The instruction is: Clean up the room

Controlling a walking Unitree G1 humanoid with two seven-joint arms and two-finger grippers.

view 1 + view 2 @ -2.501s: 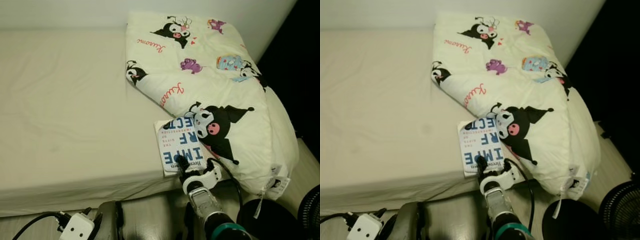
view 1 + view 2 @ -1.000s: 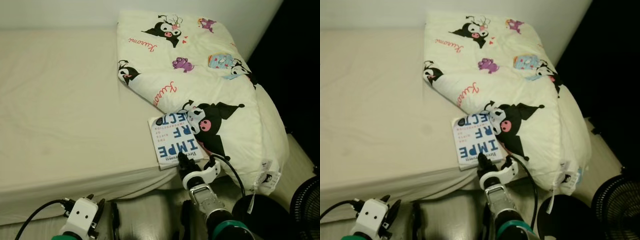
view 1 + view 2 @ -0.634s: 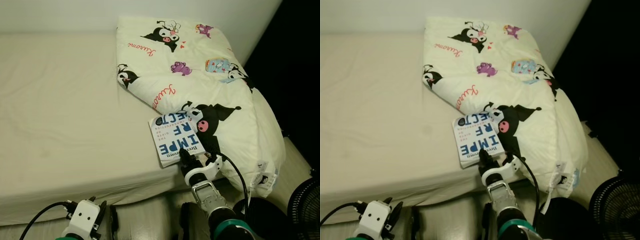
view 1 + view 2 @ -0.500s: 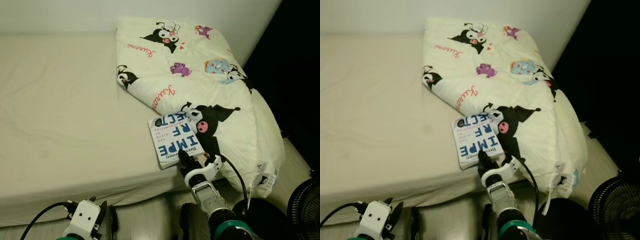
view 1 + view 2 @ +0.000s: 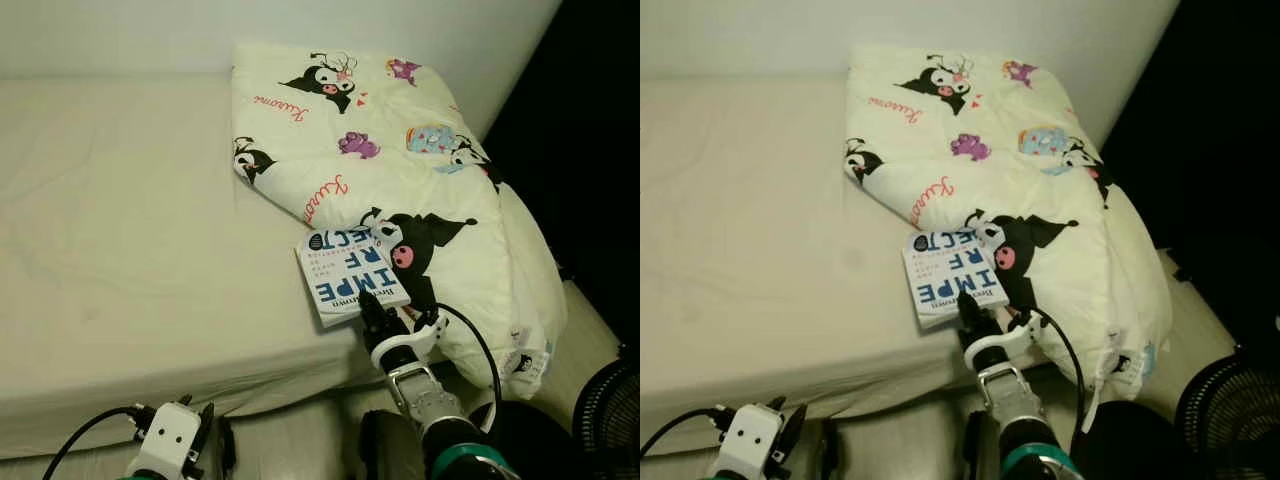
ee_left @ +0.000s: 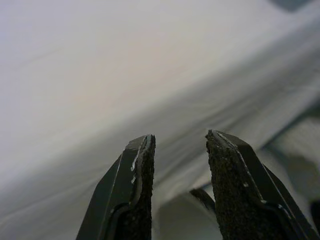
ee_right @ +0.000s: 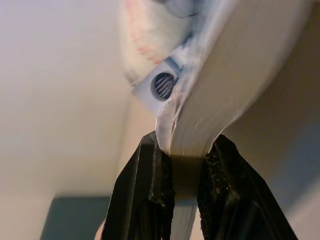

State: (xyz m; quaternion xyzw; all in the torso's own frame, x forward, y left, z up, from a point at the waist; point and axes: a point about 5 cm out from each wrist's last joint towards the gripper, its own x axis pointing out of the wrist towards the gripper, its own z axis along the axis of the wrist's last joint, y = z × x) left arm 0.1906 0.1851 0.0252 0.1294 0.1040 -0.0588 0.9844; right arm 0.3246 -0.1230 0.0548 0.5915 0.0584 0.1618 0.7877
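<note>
- The book (image 5: 350, 274) is found near the front edge of the bed (image 5: 130, 250), face up, its far corner tucked just under the quilt (image 5: 400, 170).
- The book's near edge is gripped by the right gripper (image 5: 384, 322); in the right wrist view the page block (image 7: 220, 100) is seen pinched between the two fingers (image 7: 150, 200), which are narrowed onto it.
- The grasp seems to be made, and the book is being lifted: its near edge is seen held up off the sheet.
- The left gripper (image 6: 177, 150) is held low by the side of the bed, its fingers parted with nothing between them.
- The quilt is left in a rumpled heap at the right end of the bed, hanging over the side.
- Tidying is judged to be at an early stage: the book must be carried off and put away, and the quilt probably straightened.
</note>
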